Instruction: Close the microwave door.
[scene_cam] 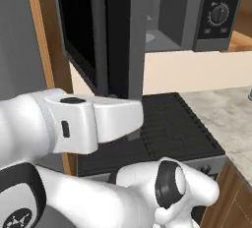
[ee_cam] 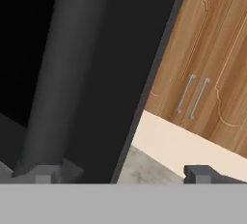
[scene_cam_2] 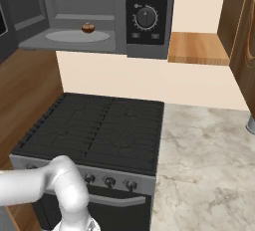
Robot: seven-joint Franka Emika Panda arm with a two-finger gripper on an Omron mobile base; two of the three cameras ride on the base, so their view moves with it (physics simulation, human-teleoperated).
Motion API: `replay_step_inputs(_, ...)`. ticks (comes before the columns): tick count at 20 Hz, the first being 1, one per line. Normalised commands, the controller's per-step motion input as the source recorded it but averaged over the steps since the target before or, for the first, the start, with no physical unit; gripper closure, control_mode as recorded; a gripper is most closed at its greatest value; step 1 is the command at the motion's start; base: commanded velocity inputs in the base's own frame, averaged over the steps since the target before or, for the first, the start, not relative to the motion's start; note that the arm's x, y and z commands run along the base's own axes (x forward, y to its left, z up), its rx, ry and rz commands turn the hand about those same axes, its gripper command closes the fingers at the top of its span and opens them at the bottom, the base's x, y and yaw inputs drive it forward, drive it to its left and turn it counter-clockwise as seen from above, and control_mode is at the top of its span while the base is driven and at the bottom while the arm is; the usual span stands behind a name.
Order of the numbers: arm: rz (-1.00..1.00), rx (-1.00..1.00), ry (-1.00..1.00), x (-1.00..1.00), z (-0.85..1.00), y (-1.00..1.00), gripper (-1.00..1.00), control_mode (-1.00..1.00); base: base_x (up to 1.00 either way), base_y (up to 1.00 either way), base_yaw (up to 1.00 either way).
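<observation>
The microwave door (scene_cam: 83, 30) stands swung open toward me, a dark grey panel with a black glass window. The microwave (scene_cam_2: 94, 13) shows its grey cavity, a pale turntable (scene_cam_2: 77, 36) and a black control panel (scene_cam_2: 147, 11) with a round dial. In the hand view the door (ee_cam: 116, 73) is very close, and its long bar handle (ee_cam: 60, 78) runs up from just above my left fingertip (ee_cam: 46, 175). My gripper (ee_cam: 124, 175) is open, its tips wide apart on either side of the door's free edge, with nothing held. In the left base view my white wrist hides the fingers.
A small brown item (scene_cam_2: 88, 27) sits on the turntable. Below the microwave is a black stove (scene_cam_2: 99, 130) with small knobs (scene_cam_2: 109, 181). A marble counter (scene_cam_2: 204, 165) lies to its right. Wooden cabinets (ee_cam: 207, 59) with two thin handles stand beyond the door's edge.
</observation>
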Motion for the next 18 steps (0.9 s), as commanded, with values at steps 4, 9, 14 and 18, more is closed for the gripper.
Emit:
replay_step_inputs(4, 0.01, 0.17, 0.00, 0.11, 0.28, -1.00, -1.00, -1.00, 0.00, 0.00, 0.00)
replay_step_inputs(9, 0.07, 0.12, 0.00, 0.39, 0.26, -0.97, -1.00, -1.00, 0.00, 0.00, 0.00)
replay_step_inputs(14, 0.02, 0.03, -0.04, 0.87, 0.02, -0.75, -1.00, -1.00, 0.00, 0.00, 0.00)
replay_step_inputs(18, 0.00, 0.00, -0.16, 1.00, -0.03, -0.46, -1.00, -1.00, 0.00, 0.00, 0.00)
